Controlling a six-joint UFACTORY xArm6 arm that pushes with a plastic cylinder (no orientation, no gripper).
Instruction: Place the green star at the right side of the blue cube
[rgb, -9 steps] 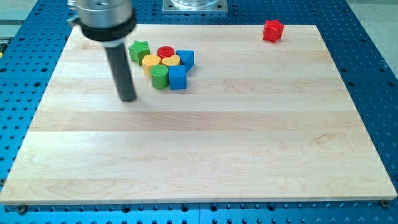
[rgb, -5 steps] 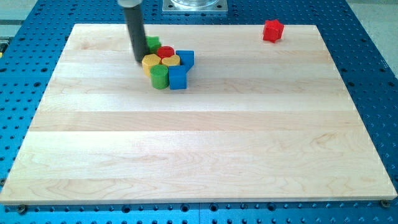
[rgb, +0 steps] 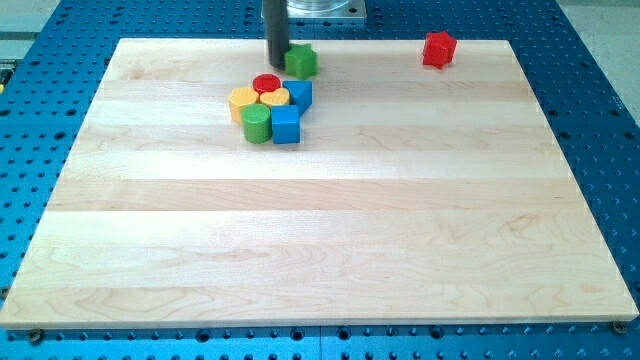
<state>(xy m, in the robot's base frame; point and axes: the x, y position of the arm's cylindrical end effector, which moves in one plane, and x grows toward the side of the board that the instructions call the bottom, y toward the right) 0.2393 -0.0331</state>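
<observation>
My tip (rgb: 277, 64), the lower end of the straight dark rod, holds nothing; it stands just at the view's left of the green star-shaped block (rgb: 302, 61), touching it or nearly so. The green star lies near the top edge of the light wooden board (rgb: 320, 240), above the cluster. In this cluster a red cylinder (rgb: 266, 84), two yellow blocks (rgb: 243, 100), a green cylinder (rgb: 256, 124) and two blue blocks (rgb: 286, 125) sit packed together. A red block (rgb: 438, 48) stands well apart, at the top right.
</observation>
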